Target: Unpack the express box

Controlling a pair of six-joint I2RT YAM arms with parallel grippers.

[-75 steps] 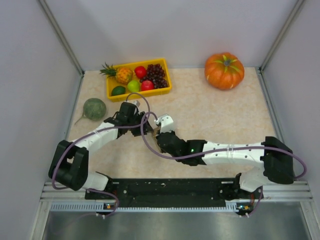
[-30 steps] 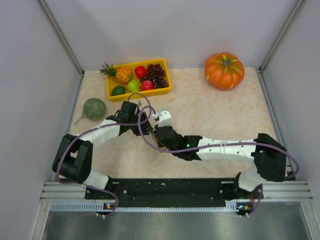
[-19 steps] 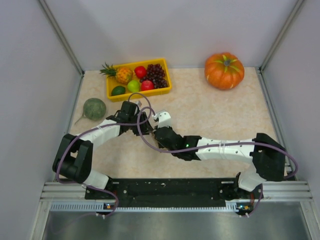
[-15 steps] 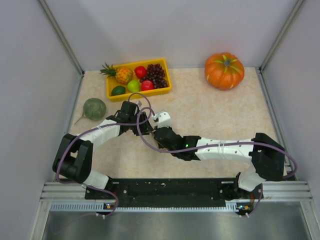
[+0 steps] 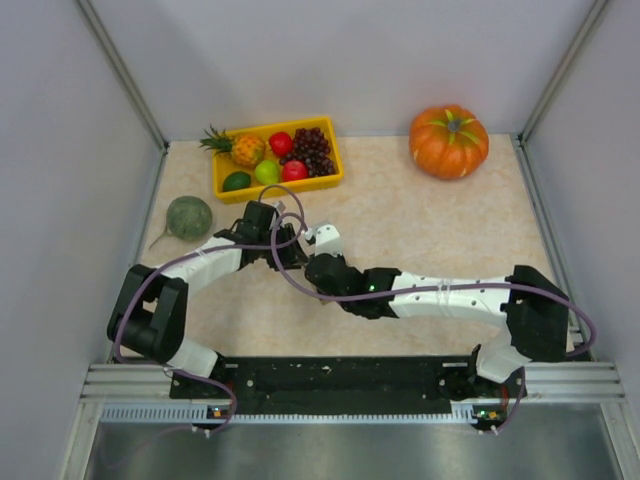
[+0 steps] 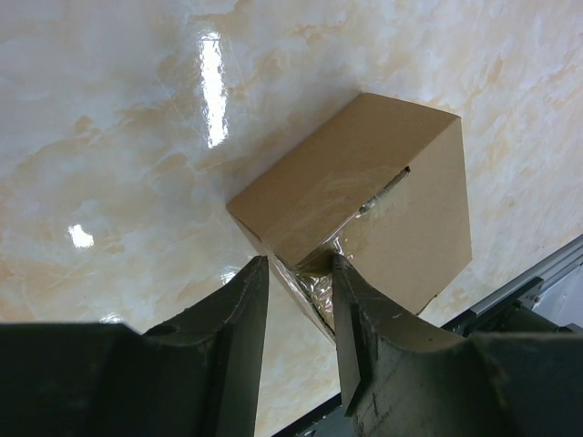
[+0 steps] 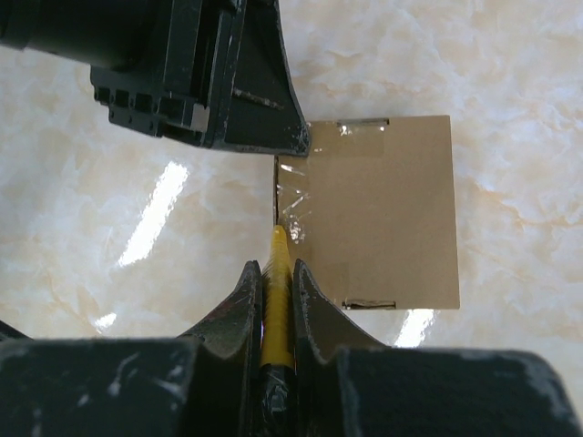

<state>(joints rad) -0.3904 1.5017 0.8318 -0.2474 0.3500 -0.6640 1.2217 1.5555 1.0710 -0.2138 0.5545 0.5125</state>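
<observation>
Cardboard – one express box (image 6: 364, 182) with left tool (image 6: 298, 264) closing on it – right tool (image 7: 276, 270) clamps one yellow stick (image 7: 277, 305).

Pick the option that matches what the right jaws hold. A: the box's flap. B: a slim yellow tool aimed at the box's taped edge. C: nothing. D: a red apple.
B: in the right wrist view the right jaws clamp a yellow tool whose tip lies at the taped edge of the express box.
</observation>
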